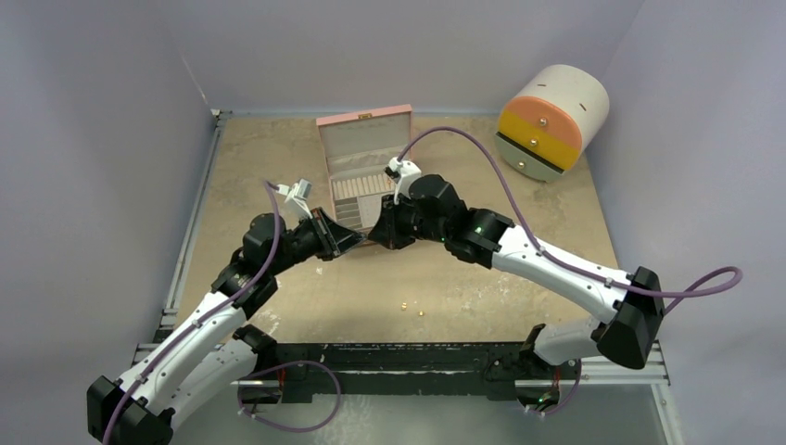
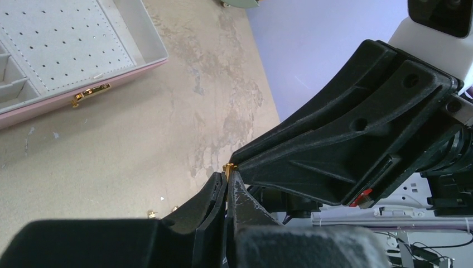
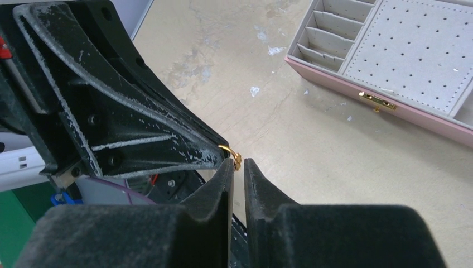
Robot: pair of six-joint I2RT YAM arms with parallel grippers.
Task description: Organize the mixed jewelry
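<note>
Step in hand: as I judge it, one gold piece (image 3: 232, 154) is being passed from gripper to gripper in the air just in front of the pink box (image 1: 363, 125).
Left gripper (image 2: 226, 181): the fingers are pressed almost together with the gold piece at their very tips. This looks like the gripper pinching it.
Right gripper (image 3: 239, 167): the fingers stand a narrow slit apart, tips right at the piece, not clamped on it as far as I can tell.
Doing it well: the right should close squarely on the free end of the piece before the left lets go. Both tips need to stay steady, because a slip would probably drop it onto the table (image 1: 519, 269) in front of the box.
Rest of the jewelry: two loose gold pieces (image 1: 405, 303) lie on the table well in front of the box, toward the arm bases.
Top view alone: it shows the open box and both arms meeting in front of it. The held piece is too small to find there.
Right wrist view alone: it shows the piece's thin loop with a beaded end, and the slit between the right fingers.
Left wrist view alone: it shows how tightly the left fingers meet.
</note>
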